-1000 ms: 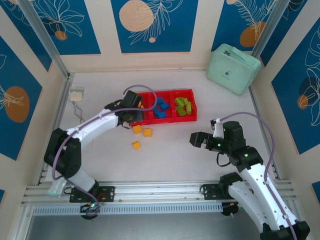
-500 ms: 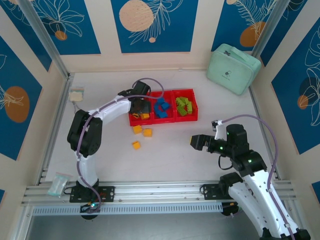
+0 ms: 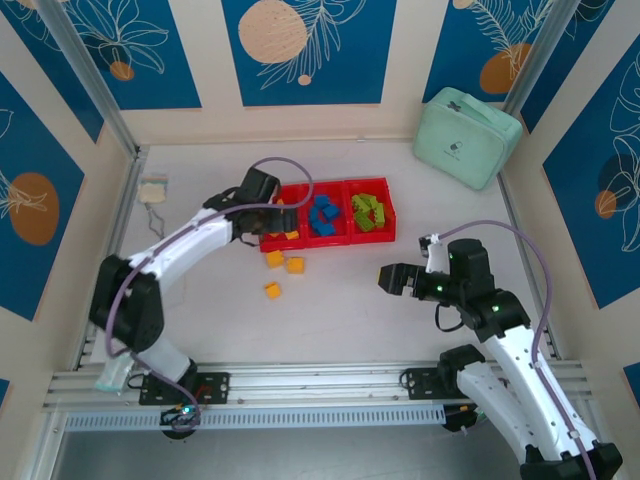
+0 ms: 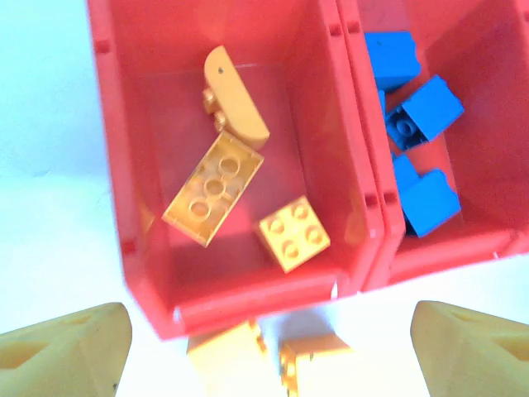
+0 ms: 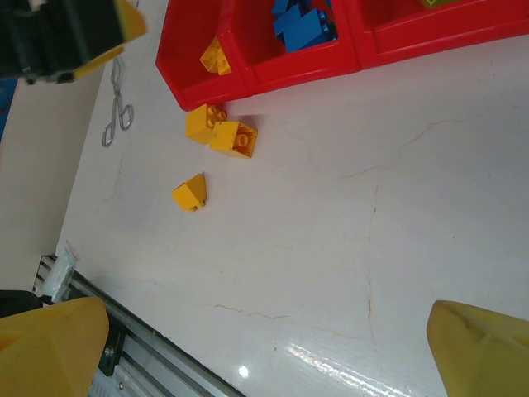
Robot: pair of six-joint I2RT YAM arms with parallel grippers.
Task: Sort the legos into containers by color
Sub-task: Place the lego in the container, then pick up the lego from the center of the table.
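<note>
Left gripper [image 4: 269, 339] was seen spread wide, nothing held, above the tray's left compartment [image 4: 103, 165]. Three yellow legos [image 3: 275, 258] were found loose on the table [image 3: 350, 320] just nearward of it, much closer than to the right gripper [image 3: 390, 278], likewise opened and empty.

Red tray [image 4: 111, 124], yellow-orange legos [image 4: 213, 188], blue legos [image 4: 426, 107], seemingly green legos [image 3: 366, 212], mint case [image 3: 466, 135]

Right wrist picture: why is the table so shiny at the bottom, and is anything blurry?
Right wrist view: light glares off the table near the bottom edge, and the close yellow fingers look soft; left wrist view: the table washes out white.
</note>
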